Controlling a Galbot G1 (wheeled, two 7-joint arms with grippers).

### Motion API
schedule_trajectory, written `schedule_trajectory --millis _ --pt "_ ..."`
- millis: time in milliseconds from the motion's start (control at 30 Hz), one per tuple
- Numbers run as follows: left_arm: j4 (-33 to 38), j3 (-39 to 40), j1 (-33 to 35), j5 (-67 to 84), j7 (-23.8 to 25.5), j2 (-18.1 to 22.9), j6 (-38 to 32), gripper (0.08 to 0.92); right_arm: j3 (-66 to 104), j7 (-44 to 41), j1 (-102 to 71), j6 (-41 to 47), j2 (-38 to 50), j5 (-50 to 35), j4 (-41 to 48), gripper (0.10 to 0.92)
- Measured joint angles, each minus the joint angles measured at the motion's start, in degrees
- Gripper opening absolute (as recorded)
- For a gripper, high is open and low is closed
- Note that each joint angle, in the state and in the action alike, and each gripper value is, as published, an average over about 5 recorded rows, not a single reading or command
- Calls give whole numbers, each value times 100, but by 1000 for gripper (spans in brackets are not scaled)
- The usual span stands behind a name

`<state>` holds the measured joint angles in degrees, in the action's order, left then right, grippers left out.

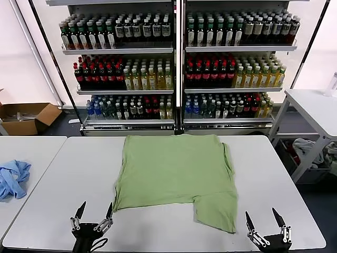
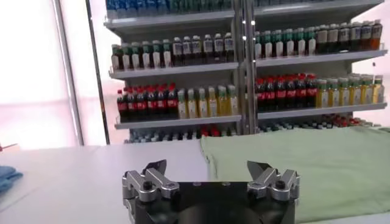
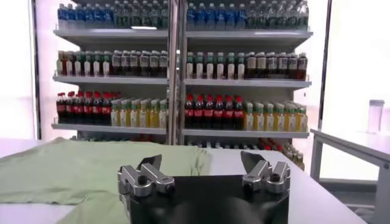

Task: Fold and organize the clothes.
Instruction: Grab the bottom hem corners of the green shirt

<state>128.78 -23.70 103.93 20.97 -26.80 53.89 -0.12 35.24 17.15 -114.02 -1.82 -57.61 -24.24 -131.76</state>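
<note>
**Shirt flat on the table, both arms waiting at the near edge**

I see one light green shirt [image 1: 176, 176] spread flat across the middle of the white table [image 1: 63, 184], partly folded, with one flap reaching toward the near edge on my right side. The print and buttons do not show from here. My left gripper [image 1: 95, 213] hovers at the near edge just off the shirt's left corner, jaws spread apart and holding nothing. My right gripper [image 1: 266, 221] hovers at the near edge beside the flap, jaws likewise wide and empty. One crumpled light blue garment [image 1: 13, 178] lies on a second table to the left, well apart. Two shelving units [image 1: 176, 68] of bottles stand behind; one cardboard box [image 1: 26, 117] sits on the floor.
</note>
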Motion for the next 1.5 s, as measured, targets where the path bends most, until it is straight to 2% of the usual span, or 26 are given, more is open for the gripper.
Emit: schedule_trajectory --millis 333,600,933,1500 --pt "456 -43 -266 985 -34 -238 1675 823 18 404 328 1877 45 -700 -356 823" --pt "381 -94 -676 1587 130 -312 2428 823 -70 455 603 2706 1 -972 -352 823" --pt "-10 -39 -1200 2052 354 -206 2798 823 -382 341 1077 3177 -150 -887 -149 823" --pt "-741 140 -1606 2176 549 7 2750 822 -827 252 1690 3428 -300 -753 172 823"
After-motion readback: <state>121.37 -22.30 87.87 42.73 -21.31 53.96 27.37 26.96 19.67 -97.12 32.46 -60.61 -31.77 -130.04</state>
